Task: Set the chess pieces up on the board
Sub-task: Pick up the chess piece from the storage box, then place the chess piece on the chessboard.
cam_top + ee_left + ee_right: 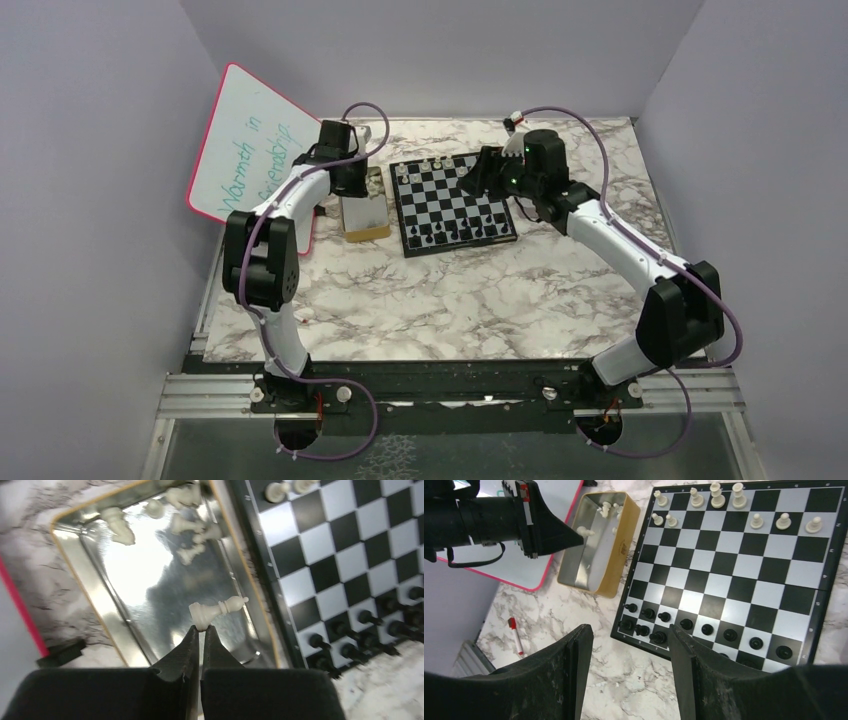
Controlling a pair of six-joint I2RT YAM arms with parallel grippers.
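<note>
White side of the board (455, 200) is being filled. The black pieces (686, 624) are being seen upright in the two rows nearest the arms. Pale pieces (716, 495) are standing in the far rows with gaps between them. One pale piece (218, 610) is being pinched at its base by the left fingers (196, 637), which are pressed together on it. It is being held tilted sideways above the metal tin (80, 565), just beside the board's left rim. More loose pale ones (185, 555) are lying in the tin. The right fingers (583, 640) are being held spread and empty above the far half of the board. Step judged: a carry from tin to board. Next move calls for the piece being handed over to the right fingers.
</note>
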